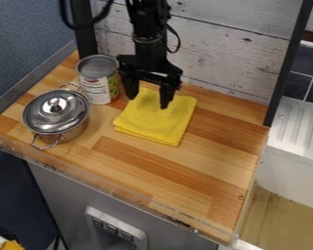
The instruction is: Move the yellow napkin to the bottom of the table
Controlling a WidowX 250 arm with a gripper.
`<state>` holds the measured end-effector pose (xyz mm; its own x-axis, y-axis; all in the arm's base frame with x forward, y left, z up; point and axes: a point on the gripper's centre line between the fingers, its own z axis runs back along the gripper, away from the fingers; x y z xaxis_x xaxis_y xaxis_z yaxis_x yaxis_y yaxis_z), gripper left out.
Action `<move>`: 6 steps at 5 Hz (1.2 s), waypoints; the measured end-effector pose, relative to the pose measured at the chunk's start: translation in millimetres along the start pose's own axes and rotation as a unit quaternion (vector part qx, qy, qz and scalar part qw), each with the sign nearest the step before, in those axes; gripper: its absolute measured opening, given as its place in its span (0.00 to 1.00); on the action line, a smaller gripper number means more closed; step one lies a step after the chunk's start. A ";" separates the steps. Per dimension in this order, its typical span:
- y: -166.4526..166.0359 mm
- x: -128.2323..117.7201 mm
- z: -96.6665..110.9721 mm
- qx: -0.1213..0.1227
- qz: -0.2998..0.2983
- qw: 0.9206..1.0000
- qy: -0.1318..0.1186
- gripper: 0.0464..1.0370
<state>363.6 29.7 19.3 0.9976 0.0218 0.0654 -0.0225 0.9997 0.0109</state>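
Note:
The black gripper hangs over the back part of the yellow napkin, its two fingers spread apart with yellow cloth visible between and below them. Folded into a rough square, the napkin lies flat on the wooden table, toward the back and near the middle. The left finger is by the napkin's back left edge, the right one over its upper area. Whether the fingertips touch the cloth I cannot tell.
A lidded metal pot stands at the left, with a tin can behind it, close to the gripper's left side. A whitewashed plank wall rises behind, and a clear low rim runs along the front edge.

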 end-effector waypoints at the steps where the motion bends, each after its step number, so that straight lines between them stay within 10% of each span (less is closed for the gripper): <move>1: -1.9 4.9 -11.9 0.003 -0.005 1.000 0.009 0.96; 6: -27.2 -110.3 -8.8 0.024 -0.079 0.995 0.047 0.96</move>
<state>254.7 0.2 3.1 0.9905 -0.1330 -0.0344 0.1349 0.9889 0.0623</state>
